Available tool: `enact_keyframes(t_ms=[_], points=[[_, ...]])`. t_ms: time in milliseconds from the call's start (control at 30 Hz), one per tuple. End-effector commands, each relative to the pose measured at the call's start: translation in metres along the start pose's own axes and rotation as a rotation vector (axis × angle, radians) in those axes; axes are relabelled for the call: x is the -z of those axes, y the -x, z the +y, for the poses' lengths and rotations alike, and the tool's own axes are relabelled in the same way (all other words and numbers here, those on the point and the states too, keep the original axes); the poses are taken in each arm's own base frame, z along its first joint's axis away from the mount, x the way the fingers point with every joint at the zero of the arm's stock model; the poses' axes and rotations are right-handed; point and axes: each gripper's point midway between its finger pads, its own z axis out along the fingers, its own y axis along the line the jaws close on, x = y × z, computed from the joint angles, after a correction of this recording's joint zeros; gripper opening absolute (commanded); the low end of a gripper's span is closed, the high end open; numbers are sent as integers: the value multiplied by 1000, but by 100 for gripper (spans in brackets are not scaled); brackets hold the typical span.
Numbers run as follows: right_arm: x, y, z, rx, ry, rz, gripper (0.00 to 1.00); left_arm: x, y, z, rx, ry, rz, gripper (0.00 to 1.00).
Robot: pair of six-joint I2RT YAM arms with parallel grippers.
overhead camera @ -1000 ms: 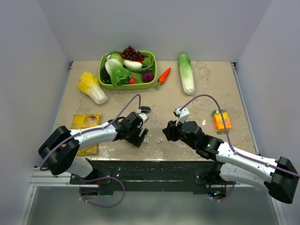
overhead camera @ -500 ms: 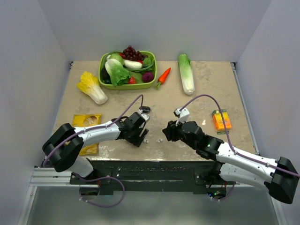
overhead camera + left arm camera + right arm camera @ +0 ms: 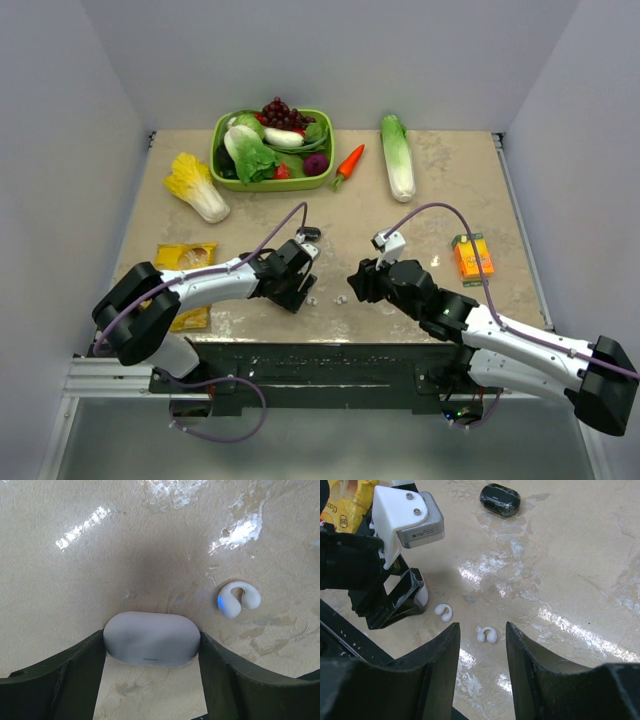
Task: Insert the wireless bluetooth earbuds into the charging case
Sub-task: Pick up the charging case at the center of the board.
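Note:
The white oval charging case (image 3: 151, 639) lies closed on the table, and my left gripper (image 3: 151, 652) is shut on it, a finger against each end. In the right wrist view only a white sliver of the case (image 3: 421, 596) shows between those fingers. One white C-shaped earbud (image 3: 239, 598) with a blue light lies just right of the case; it also shows in the right wrist view (image 3: 444, 611). The second earbud (image 3: 487, 634) lies on the table below and beyond the tips of my open right gripper (image 3: 482, 627). In the top view the left gripper (image 3: 300, 293) and right gripper (image 3: 354, 284) face each other, with the buds (image 3: 340, 298) between.
A small black oval object (image 3: 500, 499) lies beyond the buds. A green basket (image 3: 214, 150) of vegetables, a carrot (image 3: 349, 163), a long cabbage (image 3: 397, 155) and a yellow cabbage (image 3: 197, 186) are at the back. An orange juice box (image 3: 472, 256) is right, a yellow snack bag (image 3: 184, 262) left.
The left arm's elbow has shifted a little to the right and its gripper has settled at the case. The right arm and both earbuds have barely moved.

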Motion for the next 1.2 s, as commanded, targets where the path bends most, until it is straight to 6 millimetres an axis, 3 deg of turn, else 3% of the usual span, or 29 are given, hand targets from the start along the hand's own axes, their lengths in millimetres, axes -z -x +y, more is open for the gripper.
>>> enact_keyframes(t_ms=[0, 133, 267, 367, 467, 567, 633, 667, 767, 833, 967, 1033, 1167], points=[[4, 12, 3, -11, 11, -41, 45, 8, 16, 1, 9, 19, -53, 47], [7, 24, 9, -22, 23, -63, 45, 30, 51, 3, 50, 25, -210, 36], [16, 46, 17, -46, 42, -97, 46, 71, 104, -5, 97, -48, -481, 19], [27, 69, 24, -68, 68, -153, 46, 98, 130, -17, 88, -126, -676, 3], [40, 89, 30, -84, 97, -203, 47, 119, 149, -22, 60, -176, -891, 0], [49, 107, 37, -91, 119, -242, 49, 135, 157, -26, 0, -210, -1104, 0], [53, 109, 34, -76, 95, -219, 53, 146, 156, -30, -22, -242, -1211, 0], [59, 120, 38, -63, 108, -230, 55, 158, 153, -32, -33, -277, -1316, 0], [62, 121, 52, -32, 165, -179, 64, 171, 147, -44, -79, -363, -1443, 0], [61, 116, 58, -19, 187, -132, 67, 169, 143, -59, -138, -425, -1446, 0], [51, 110, 62, 21, 179, -57, 68, 184, 136, -77, -254, -457, -1541, 0], [43, 98, 61, 64, 167, 7, 68, 183, 133, -83, -275, -475, -1532, 0], [41, 96, 64, 96, 187, 27, 68, 176, 132, -94, -402, -431, -1492, 0]])
